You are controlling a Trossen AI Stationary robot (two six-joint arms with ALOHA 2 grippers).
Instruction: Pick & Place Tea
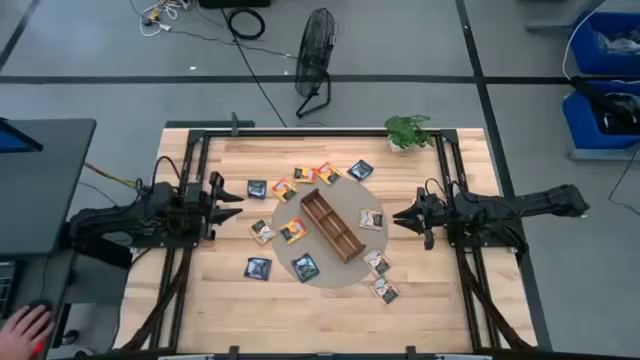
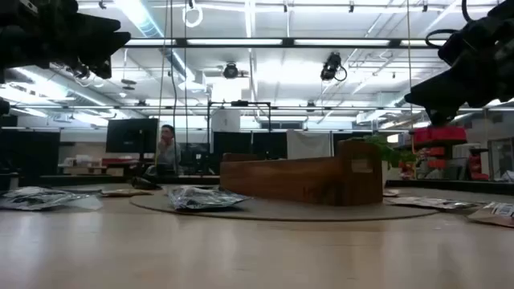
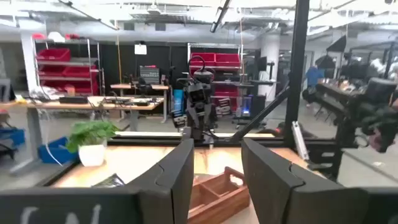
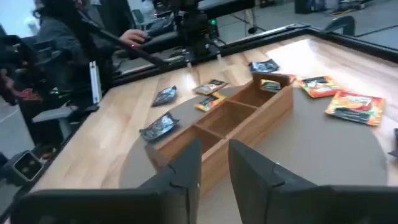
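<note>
Jaws part-open and holding nothing, the left gripper [image 1: 236,193] at nine o'clock and right gripper [image 1: 398,217] at three are hovering over the pale wooden surface [image 1: 200,290], likely readying to sort the small flat tea sachets [image 1: 258,267] ringing the long brown wooden tray [image 1: 331,225].

A wooden tray [image 1: 331,225] lies slantwise on a round mat [image 1: 345,270] in the middle of the table [image 1: 200,300]. A potted plant [image 1: 407,131] stands at the table's far edge. A fan [image 1: 315,60] stands on the floor beyond.
</note>
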